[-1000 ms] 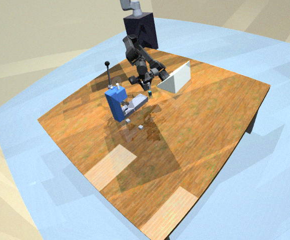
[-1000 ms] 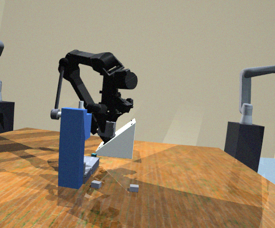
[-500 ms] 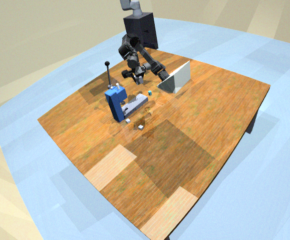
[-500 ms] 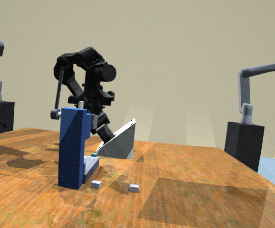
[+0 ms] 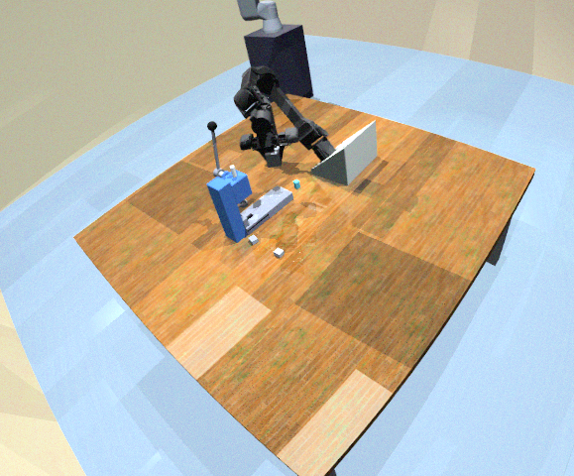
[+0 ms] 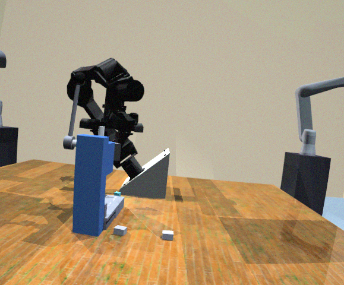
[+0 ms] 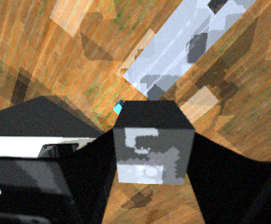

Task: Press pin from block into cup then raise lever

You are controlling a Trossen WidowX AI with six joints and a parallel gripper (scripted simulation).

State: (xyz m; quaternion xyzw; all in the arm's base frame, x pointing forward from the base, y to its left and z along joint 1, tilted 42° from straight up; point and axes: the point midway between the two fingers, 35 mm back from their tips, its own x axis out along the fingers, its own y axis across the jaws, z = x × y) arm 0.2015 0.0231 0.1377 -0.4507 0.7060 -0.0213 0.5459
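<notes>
The wrist view shows the claw [image 5: 274, 157] [image 7: 149, 128] clamped on the gray block [image 5: 274, 160] [image 7: 154, 156]; in the exterior view, the press [image 5: 229, 209] [image 6: 88, 184] obscures the block. The top view locates the raised lever [image 5: 215, 148] [image 6: 74, 110] beside the claw.

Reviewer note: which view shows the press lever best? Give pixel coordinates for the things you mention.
Top: the lever [image 5: 215, 151] [image 6: 74, 110] stands raised, its black knob [image 5: 212, 125] plain against the background. Exterior shows the rod, but its upper end overlaps the black arm [image 5: 289, 107] [image 6: 110, 69]. Wrist doesn't show it.
</notes>
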